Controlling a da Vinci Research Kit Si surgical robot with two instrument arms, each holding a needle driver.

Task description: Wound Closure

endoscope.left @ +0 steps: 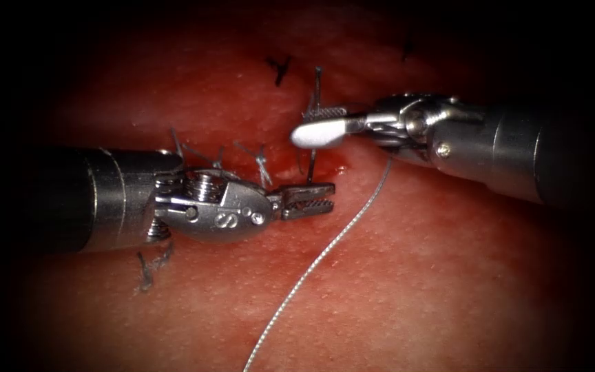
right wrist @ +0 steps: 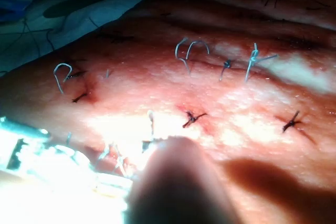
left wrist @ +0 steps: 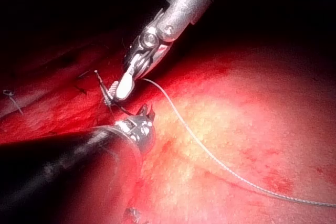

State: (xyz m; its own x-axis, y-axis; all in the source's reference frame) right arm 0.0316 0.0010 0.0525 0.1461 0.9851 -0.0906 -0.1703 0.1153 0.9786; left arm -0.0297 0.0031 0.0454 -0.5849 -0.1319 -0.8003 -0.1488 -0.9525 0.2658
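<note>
On the tissue (endoscope.left: 414, 275), the cut (endoscope.left: 290, 155) runs past several dark knotted stitches (endoscope.left: 262, 162). A dark needle stands upright at the cut. My right tool (endoscope.left: 319, 121) reaches in from the right with its jaws open, one on each side of that upright needle. My left tool (endoscope.left: 309, 198) lies just below it on the cut's left side, jaws slightly open and holding nothing. A pale thread (endoscope.left: 325, 251) trails from under the right tool toward the near edge. The right tool (left wrist: 122, 85) and pale thread (left wrist: 210, 153) also appear in the left wrist view.
Cut thread ends (endoscope.left: 147, 270) lie on the tissue beside the left shaft. More tied stitches (right wrist: 191, 118) with pale and dark tails (right wrist: 254, 56) line the cut. Red fluid (endoscope.left: 341, 169) pools beside the stitch. A blue drape (right wrist: 79, 9) lies beyond the tissue.
</note>
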